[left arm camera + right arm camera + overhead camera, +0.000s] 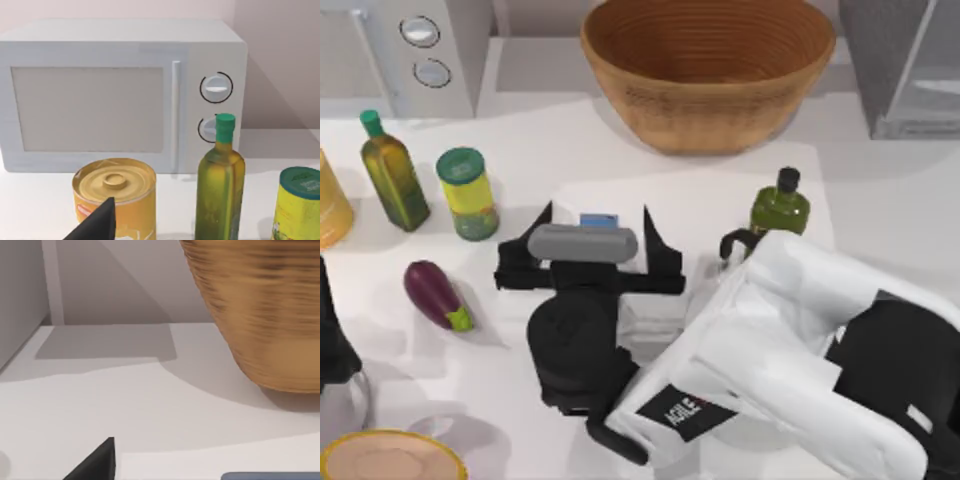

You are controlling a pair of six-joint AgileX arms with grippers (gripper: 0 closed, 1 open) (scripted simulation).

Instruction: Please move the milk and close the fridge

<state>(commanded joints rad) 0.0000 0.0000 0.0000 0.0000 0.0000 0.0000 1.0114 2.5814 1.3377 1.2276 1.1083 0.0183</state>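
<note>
The milk (599, 220) is a small blue carton standing mid-table, and I see only its top. My right gripper (597, 212) hangs over it, open, one black finger on each side of the carton and apart from it. In the right wrist view one fingertip (97, 460) shows, and the carton's blue top (270, 476) lies at the frame's edge. The fridge (910, 70) is the dark grey box at the back right, with a pale panel angled across it. My left arm (332, 340) is parked at the table's left edge, one open fingertip (97, 222) showing.
A wicker basket (708, 70) stands at the back centre and a microwave (420, 50) at the back left. A green-capped oil bottle (392, 175), a green-lidded jar (468, 193), a yellow can (330, 205) and an eggplant (435, 293) lie left. A dark green bottle (780, 205) is right of the milk.
</note>
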